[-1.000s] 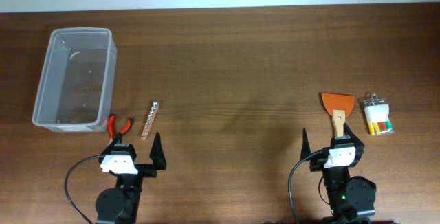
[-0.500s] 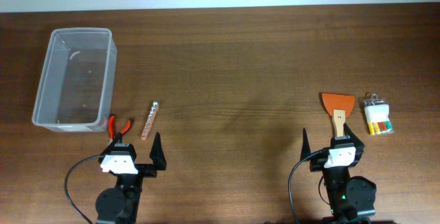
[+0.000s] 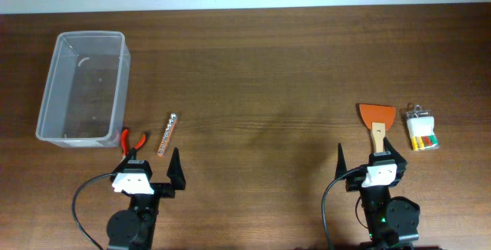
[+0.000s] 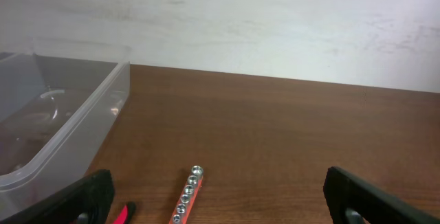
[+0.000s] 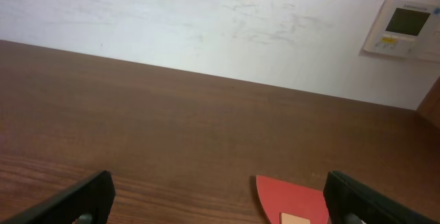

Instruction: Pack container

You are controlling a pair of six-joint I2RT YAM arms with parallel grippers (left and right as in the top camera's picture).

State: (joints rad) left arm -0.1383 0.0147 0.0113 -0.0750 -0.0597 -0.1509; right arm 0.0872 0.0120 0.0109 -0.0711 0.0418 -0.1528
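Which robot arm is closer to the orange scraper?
The right arm. The scraper lies just in front of its open jaws, handle pointing toward them. The left arm is far off across the table, beside the red pliers and the container.

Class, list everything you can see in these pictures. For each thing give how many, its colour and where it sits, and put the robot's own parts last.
table: one, dark brown wood, under everything
container: one, clear, far left
pliers: one pair, red handles, by the container's near right corner
socket rail: one, orange strip with silver sockets, right of the pliers
scraper: one, orange blade, pale wooden handle, right side
packet: one, clear with yellow, red and green pieces, right of the scraper
wall panel: one, white, on the wall
left gripper: one, black fingers, open, near edge
right gripper: one, black fingers, open, near edge, on the near side of the scraper
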